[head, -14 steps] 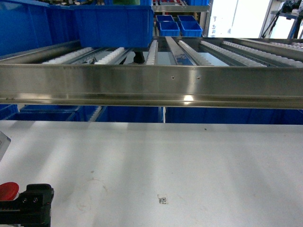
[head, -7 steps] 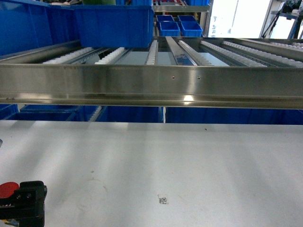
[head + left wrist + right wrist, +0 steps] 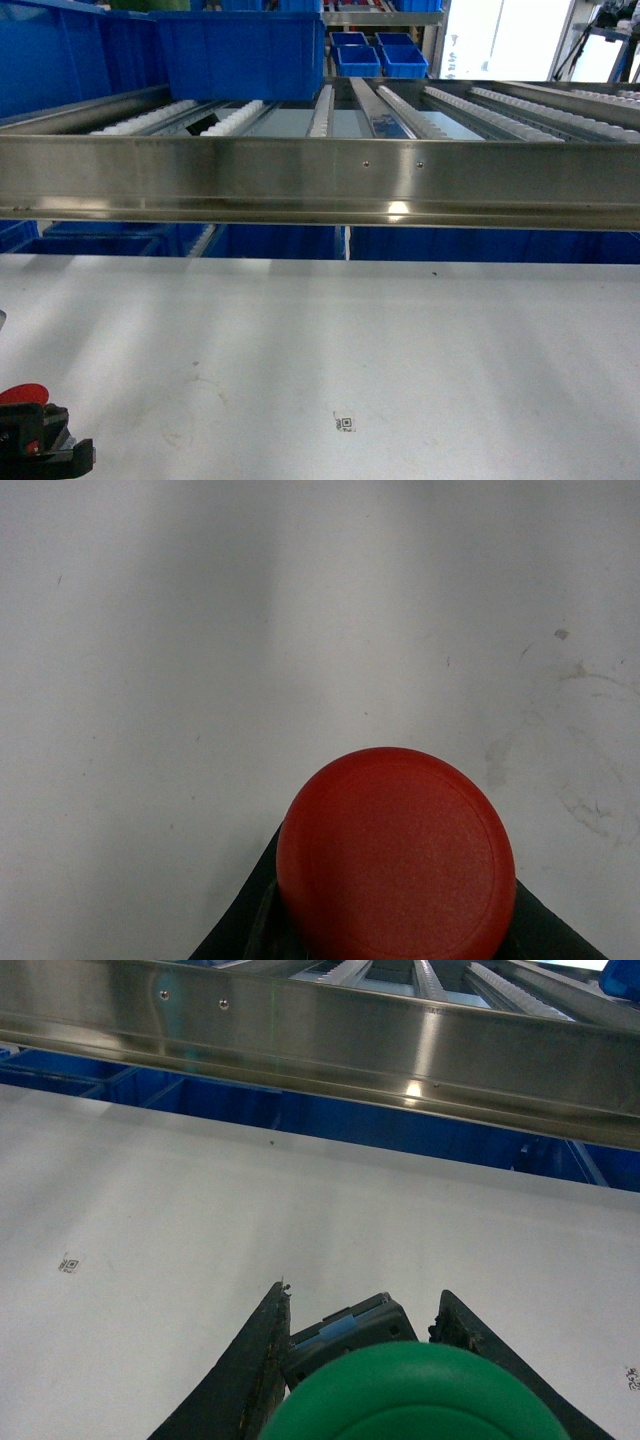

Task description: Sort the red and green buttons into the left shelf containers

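A red button [image 3: 395,855] fills the lower middle of the left wrist view. My left gripper [image 3: 38,442] is shut on it, and its dark fingers [image 3: 240,930] show only at the button's edges. In the head view this red button [image 3: 22,393] sits at the bottom left corner, over the white table [image 3: 400,340]. My right gripper [image 3: 363,1305] is shut on a green button [image 3: 410,1395], holding its grey body [image 3: 345,1332] between the fingers. That gripper is outside the head view. Blue containers [image 3: 240,50] stand on the upper left shelf.
A steel shelf rail [image 3: 320,180] crosses the whole head view above the table's far edge, with roller tracks [image 3: 500,110] behind it. More blue bins [image 3: 100,240] sit below the rail. A small printed marker [image 3: 345,423] lies on the table.
My left gripper, still holding the red button, has slid down and to the left, but it still shows in the bottom left corner of the head view.
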`<state>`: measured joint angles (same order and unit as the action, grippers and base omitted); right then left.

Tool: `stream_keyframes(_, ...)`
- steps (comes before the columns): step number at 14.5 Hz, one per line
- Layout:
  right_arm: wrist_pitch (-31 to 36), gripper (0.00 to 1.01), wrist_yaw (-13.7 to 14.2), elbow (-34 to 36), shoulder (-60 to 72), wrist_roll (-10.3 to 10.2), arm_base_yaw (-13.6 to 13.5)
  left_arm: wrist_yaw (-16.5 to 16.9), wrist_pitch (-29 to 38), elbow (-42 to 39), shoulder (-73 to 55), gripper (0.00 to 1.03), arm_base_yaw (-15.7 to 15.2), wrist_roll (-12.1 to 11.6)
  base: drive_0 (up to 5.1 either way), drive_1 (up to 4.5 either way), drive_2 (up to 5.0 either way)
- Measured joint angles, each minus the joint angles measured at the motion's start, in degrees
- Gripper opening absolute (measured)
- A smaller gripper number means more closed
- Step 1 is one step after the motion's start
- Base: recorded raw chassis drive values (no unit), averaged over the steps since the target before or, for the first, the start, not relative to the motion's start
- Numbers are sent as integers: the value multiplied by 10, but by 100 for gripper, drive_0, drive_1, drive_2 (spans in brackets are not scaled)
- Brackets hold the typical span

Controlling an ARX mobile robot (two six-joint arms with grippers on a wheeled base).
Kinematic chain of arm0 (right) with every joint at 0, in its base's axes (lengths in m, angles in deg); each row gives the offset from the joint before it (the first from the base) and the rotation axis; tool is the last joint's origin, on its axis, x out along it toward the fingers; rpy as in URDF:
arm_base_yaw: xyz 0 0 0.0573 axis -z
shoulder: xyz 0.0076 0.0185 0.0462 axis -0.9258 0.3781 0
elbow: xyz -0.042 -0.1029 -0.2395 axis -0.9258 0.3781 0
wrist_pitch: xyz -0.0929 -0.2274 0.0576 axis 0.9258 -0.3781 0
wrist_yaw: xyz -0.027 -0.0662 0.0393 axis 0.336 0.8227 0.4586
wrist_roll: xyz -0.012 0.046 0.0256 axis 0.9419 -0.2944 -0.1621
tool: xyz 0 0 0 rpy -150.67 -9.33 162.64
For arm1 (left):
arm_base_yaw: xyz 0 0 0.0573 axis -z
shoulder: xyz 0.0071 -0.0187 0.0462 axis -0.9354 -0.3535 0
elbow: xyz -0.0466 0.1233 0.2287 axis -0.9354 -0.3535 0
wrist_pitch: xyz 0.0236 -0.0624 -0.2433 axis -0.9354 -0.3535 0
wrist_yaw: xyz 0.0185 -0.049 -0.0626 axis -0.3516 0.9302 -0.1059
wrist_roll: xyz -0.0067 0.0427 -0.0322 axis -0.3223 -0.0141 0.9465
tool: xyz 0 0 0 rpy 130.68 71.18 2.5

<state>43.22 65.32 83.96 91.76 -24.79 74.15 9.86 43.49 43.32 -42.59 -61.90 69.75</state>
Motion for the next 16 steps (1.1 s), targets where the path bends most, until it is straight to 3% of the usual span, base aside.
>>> stream_keyframes(3, 0, 36, 0, 0, 0, 0, 0, 1, 48, -27, -4, 26, -4, 6, 0, 0, 0)
stream_keyframes(7, 0, 36, 0, 0, 0, 0, 0, 23, 21, -75, 166, 26, -23, -28, 0, 0, 0)
stream_keyframes(9, 0, 36, 0, 0, 0, 0, 0, 37, -76, -82, 318, 26, -29, -41, 0, 0, 0)
stream_keyframes(10, 0, 36, 0, 0, 0, 0, 0, 44, -188, -59, 558, 25, -13, -48, 0, 0, 0)
stream_keyframes(11, 0, 36, 0, 0, 0, 0, 0, -40, -157, -69, 698, 25, 52, -85, 0, 0, 0)
stream_keyframes(12, 0, 36, 0, 0, 0, 0, 0, -102, -159, -83, 744, 25, 85, -139, 0, 0, 0)
stream_keyframes(16, -1, 35, 3, 0, 0, 0, 0, -100, -159, -86, 740, 25, 88, -145, 0, 0, 0)
